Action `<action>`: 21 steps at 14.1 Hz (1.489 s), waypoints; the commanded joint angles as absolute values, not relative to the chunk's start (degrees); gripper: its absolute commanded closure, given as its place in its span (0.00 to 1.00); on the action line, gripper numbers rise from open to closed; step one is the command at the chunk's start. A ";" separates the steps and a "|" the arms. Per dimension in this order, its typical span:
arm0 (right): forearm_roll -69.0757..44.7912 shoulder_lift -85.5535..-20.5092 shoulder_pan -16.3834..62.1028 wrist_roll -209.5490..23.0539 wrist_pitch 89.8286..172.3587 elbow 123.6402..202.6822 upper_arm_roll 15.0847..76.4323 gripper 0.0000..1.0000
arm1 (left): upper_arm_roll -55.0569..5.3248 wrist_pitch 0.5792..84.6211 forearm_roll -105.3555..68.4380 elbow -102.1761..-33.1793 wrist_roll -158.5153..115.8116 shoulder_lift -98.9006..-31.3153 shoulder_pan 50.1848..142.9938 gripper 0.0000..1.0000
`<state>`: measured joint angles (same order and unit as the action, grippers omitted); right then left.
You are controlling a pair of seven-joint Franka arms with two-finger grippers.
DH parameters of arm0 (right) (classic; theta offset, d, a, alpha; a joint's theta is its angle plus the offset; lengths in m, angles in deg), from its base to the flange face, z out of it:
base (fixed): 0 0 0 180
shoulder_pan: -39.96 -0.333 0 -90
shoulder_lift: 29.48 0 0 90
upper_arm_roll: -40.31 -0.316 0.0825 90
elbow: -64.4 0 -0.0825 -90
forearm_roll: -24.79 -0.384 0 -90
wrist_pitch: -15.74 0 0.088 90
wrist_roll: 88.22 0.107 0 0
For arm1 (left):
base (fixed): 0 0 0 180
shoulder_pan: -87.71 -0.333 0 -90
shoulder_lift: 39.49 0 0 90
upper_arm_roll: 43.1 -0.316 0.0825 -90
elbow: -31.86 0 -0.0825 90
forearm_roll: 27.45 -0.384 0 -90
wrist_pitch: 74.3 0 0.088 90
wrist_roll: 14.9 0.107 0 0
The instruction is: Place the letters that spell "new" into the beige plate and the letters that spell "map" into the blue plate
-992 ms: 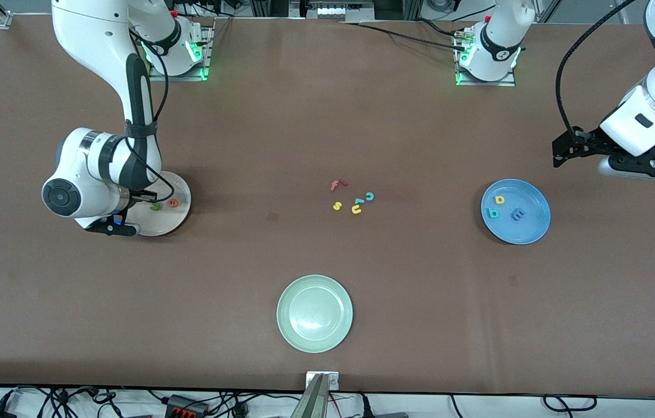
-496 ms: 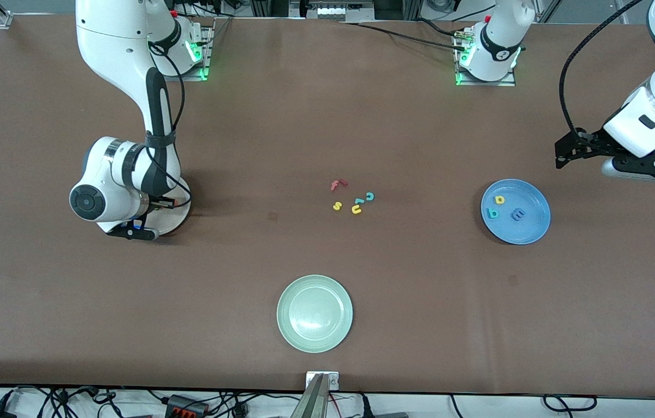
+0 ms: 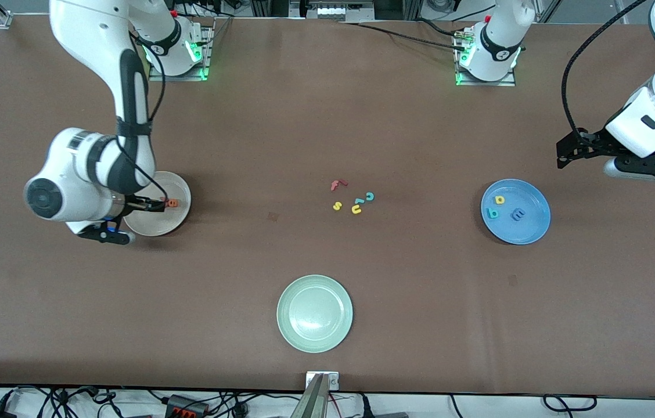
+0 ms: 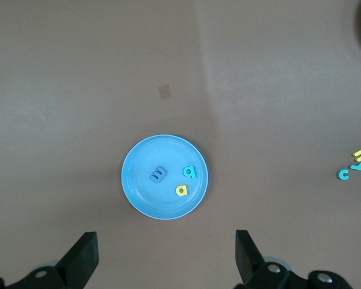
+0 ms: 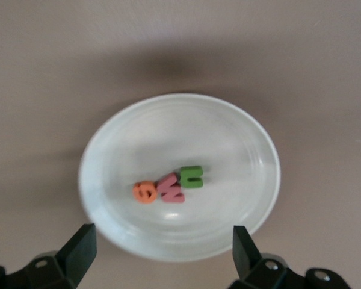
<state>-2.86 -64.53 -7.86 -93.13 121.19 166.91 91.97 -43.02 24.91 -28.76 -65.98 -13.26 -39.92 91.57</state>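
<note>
The beige plate (image 3: 160, 224) (image 5: 240, 138) lies at the right arm's end of the table. In it the orange e (image 5: 145, 192) (image 3: 172, 203), the pinkish-red w (image 5: 171, 188) and the dark green n (image 5: 192, 177) sit touching in a row. My right gripper (image 5: 162, 256) (image 3: 108, 230) hangs open and empty over the plate. The blue plate (image 3: 531, 232) (image 4: 144, 198) holds the blue m (image 4: 159, 175) (image 3: 518, 215), yellow a (image 4: 190, 172) (image 3: 493, 213) and teal p (image 4: 181, 190) (image 3: 499, 200), spaced apart. My left gripper (image 4: 165, 259) (image 3: 647, 167) waits open, high beside that plate.
A pale green plate (image 3: 315, 313) lies near the front camera at mid-table. Loose letters cluster in the table's middle: a red f (image 3: 338, 184), a teal c (image 3: 369, 196), a yellow s (image 3: 337, 205) and a yellow u (image 3: 356, 209).
The right hand stayed over the beige plate, rising a little as it opened. The left arm barely shifted.
</note>
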 commanded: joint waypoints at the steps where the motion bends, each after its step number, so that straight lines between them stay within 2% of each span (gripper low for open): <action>1: -3.69 -63.93 -8.21 -91.99 116.12 161.54 93.92 0.00 | -43.37 23.96 -27.89 -65.09 -11.65 -39.66 91.93 0.00; 7: -3.77 -63.76 -7.24 -90.95 116.63 157.83 92.00 0.00 | -43.37 23.79 -27.80 -65.08 -11.56 -39.66 91.93 0.00; 10: -1.59 -59.99 -0.32 -81.39 116.46 153.45 82.36 0.00 | -43.37 23.79 -27.80 -65.08 -11.56 -39.66 91.93 0.00; 14: 15.17 -52.00 8.03 -79.69 116.72 151.33 69.44 0.00 | -43.37 23.00 -27.80 -64.91 -11.56 -39.66 91.93 0.00; 19: 20.31 -44.08 29.27 -80.48 114.62 148.78 51.86 0.00 | -43.37 22.91 -27.98 -64.91 -11.56 -39.66 92.02 0.00; 21: 21.36 -42.23 35.02 -82.93 112.34 148.69 48.32 0.00 | -43.37 22.91 -27.98 -64.91 -11.56 -39.66 92.02 0.00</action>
